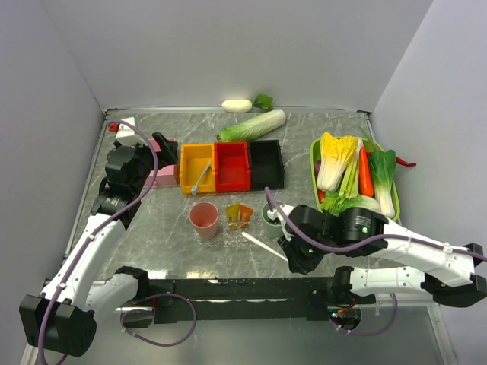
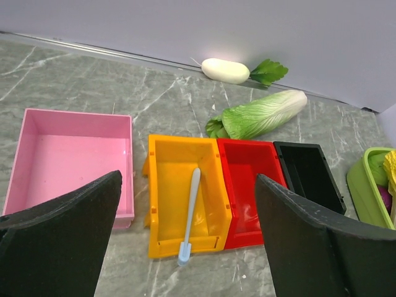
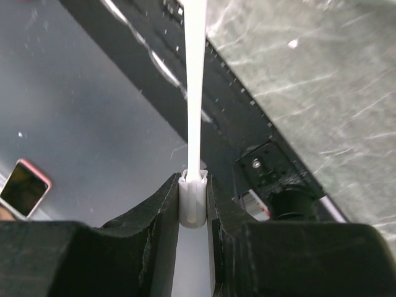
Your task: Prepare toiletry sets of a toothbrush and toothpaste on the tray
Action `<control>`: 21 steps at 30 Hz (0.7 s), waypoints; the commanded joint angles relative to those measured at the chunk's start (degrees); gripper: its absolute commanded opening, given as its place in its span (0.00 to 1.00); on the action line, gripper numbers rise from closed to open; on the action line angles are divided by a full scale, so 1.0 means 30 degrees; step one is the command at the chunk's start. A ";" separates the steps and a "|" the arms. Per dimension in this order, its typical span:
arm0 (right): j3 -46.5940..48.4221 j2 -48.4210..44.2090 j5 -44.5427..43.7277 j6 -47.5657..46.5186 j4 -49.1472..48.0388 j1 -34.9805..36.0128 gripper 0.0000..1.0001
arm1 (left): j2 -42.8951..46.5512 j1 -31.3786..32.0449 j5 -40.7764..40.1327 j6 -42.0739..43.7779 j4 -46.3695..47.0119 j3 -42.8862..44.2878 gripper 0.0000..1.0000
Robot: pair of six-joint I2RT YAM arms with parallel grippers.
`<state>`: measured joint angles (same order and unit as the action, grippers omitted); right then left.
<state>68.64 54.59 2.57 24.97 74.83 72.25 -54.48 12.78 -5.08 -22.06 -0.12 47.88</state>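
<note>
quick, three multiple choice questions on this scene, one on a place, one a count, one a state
1. Where does the loose toothbrush lie? A) pink bin B) yellow bin C) black bin
2. How many toothpaste tubes are on the tray? A) none B) two C) four
3. The right gripper is: A) open B) shut, empty C) shut on a white toothbrush
Answers: 1 B, it rests inside that bin. 2 B, both orange tubes sit there. 3 C, it clamps the white toothbrush.
</note>
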 commanded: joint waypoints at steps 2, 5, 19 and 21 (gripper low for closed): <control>-0.0732 0.1136 0.1313 0.0641 0.0079 0.0117 0.00 | 0.0171 -0.0069 -0.0123 0.0529 0.1094 -0.0021 0.92; -0.0470 0.2131 0.0640 0.0437 0.0164 0.0059 0.00 | 0.0083 -0.0040 0.0024 0.0587 0.0891 0.0066 0.92; 0.0381 0.4538 0.0901 -0.1497 -0.0098 -0.3339 0.00 | 0.0113 -0.0069 0.0257 0.0939 0.0773 0.0125 0.94; 0.0527 0.4801 0.1018 -0.1702 -0.0186 -0.3545 0.00 | 0.0084 -0.0069 0.0550 0.0881 0.0860 0.0125 0.94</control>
<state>66.94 68.18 4.93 21.96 74.41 62.87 -54.50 12.78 -4.38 -20.36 0.21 47.88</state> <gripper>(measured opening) 0.270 0.940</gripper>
